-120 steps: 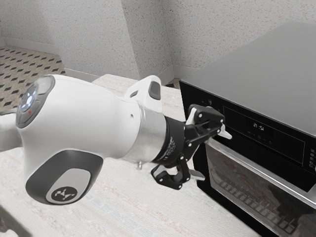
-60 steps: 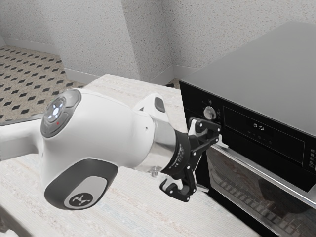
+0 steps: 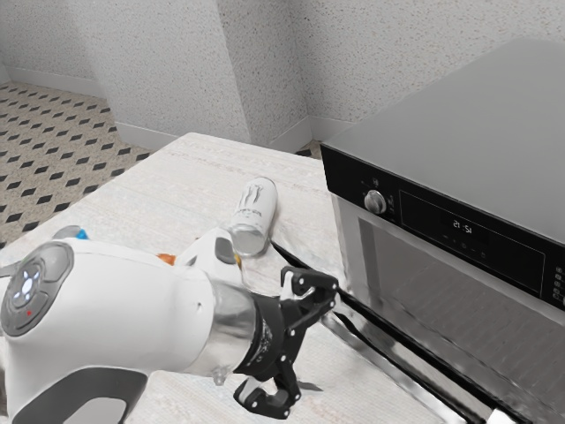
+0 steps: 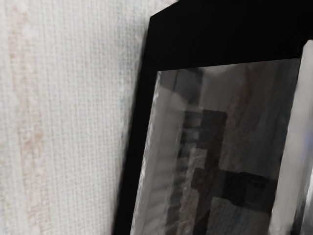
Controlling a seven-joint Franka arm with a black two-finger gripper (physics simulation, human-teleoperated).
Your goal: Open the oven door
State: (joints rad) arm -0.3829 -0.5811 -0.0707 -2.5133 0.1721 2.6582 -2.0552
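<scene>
Exterior view: My gripper (image 3: 322,346) is positioned at the front of the oven (image 3: 446,141), beside the lowered oven door (image 3: 415,349). Its two fingers stand spread apart, clamped on nothing. The door is swung down and outward, exposing the oven cavity below the control panel (image 3: 459,240). A white can (image 3: 252,217) lies on the table (image 3: 163,181), near the door.

Wrist view: I observe the door's dark glass (image 4: 244,98), its black frame and a pale bar alongside.

Flat, bright light falls evenly, with muted grey reflections in the door glass (image 4: 259,103).
</scene>
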